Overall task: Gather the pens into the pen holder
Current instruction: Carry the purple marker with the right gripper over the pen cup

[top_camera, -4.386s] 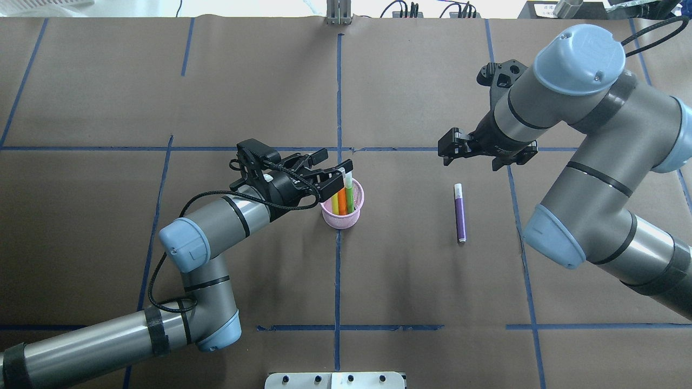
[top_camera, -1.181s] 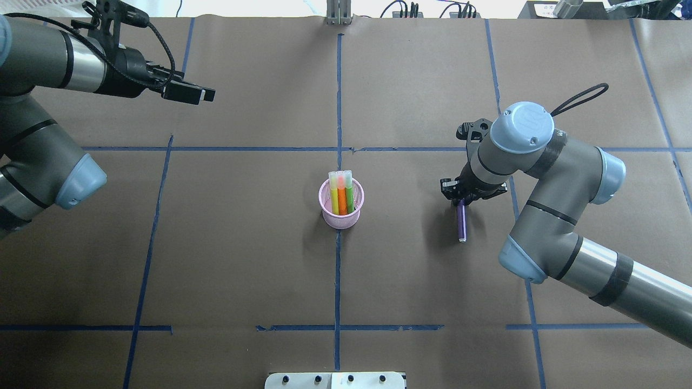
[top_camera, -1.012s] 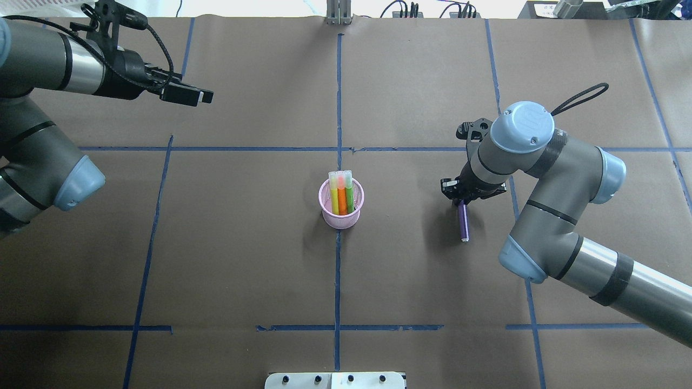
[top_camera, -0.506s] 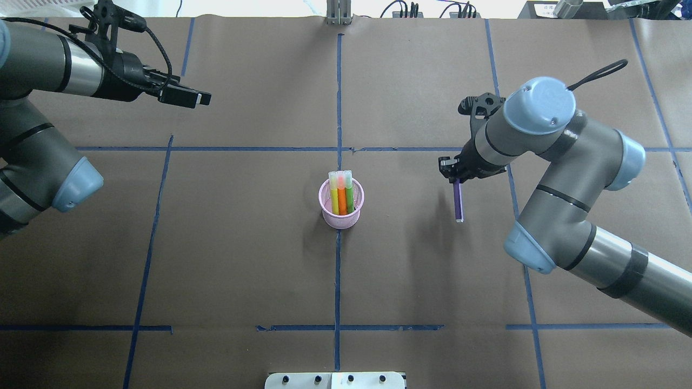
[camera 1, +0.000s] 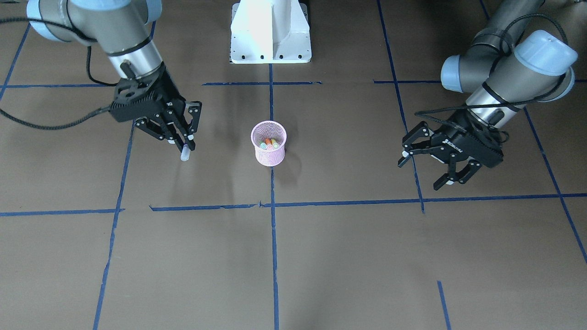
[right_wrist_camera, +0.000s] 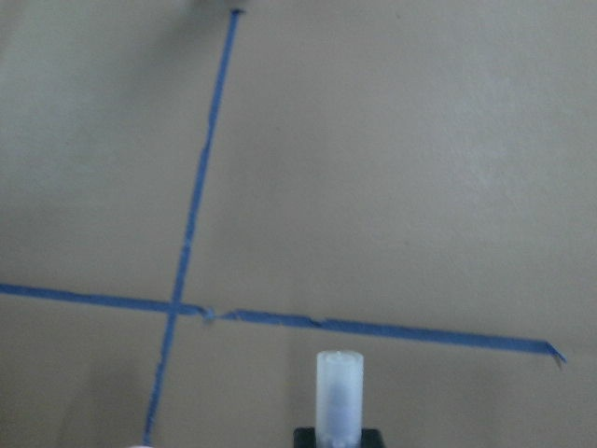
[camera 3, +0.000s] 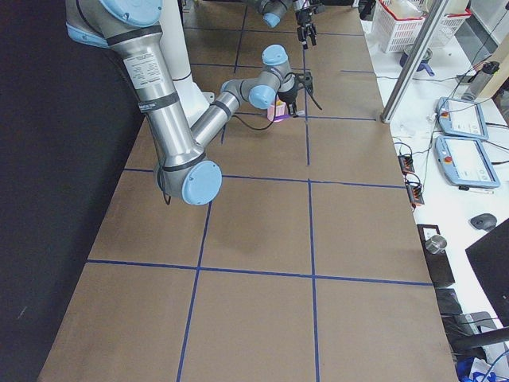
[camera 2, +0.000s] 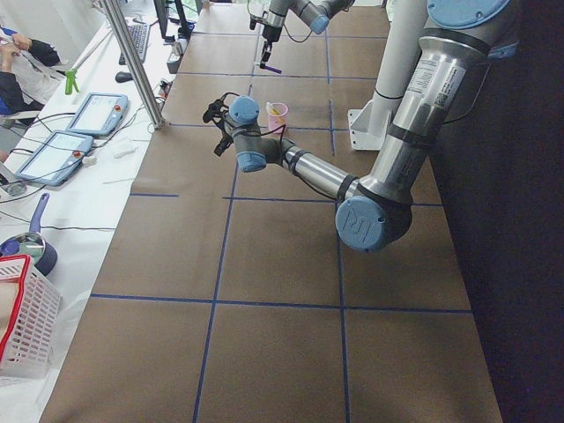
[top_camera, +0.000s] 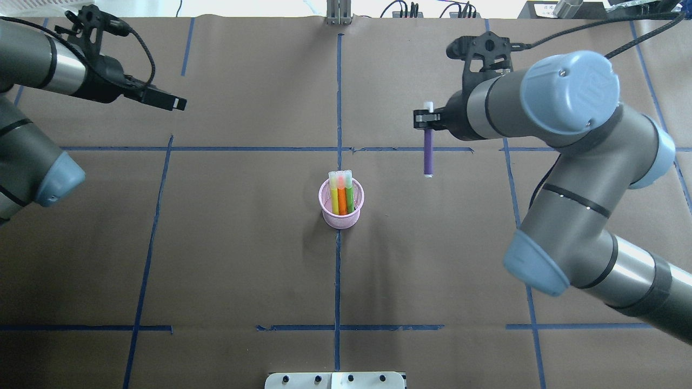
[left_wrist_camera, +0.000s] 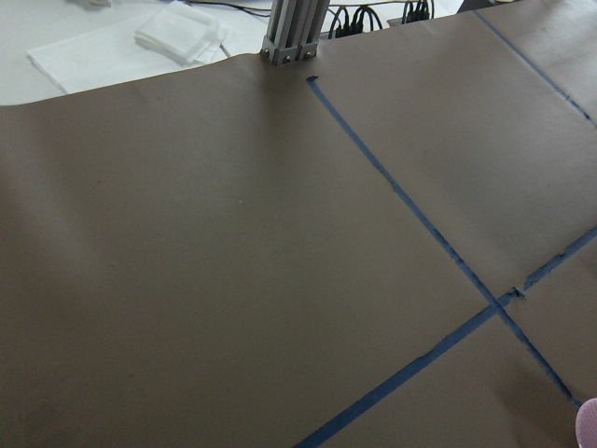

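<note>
The pink mesh pen holder (top_camera: 340, 215) stands upright at the table's middle, also in the front view (camera 1: 268, 158). The yellow (top_camera: 334, 197), orange (top_camera: 341, 195) and green (top_camera: 350, 194) pens stand in it. My right gripper (top_camera: 428, 120) is shut on the purple pen (top_camera: 428, 156) near its pale cap and holds it in the air, to the right of and beyond the holder. The cap shows in the front view (camera 1: 185, 156) and the right wrist view (right_wrist_camera: 339, 392). My left gripper (camera 1: 422, 173) is open and empty, far off at the left (top_camera: 181, 104).
The white robot base (camera 1: 270, 32) stands at the robot's edge of the table. A metal post (top_camera: 338, 13) stands at the far edge. Blue tape lines (top_camera: 338, 97) cross the brown table cover. Tablets (camera 2: 92, 113) and a basket (camera 2: 22, 326) lie off the table's side.
My right gripper has lifted the purple pen off the table and carried it up, farther away and left toward the holder. My left arm has swung far out to the left, away from the holder.
</note>
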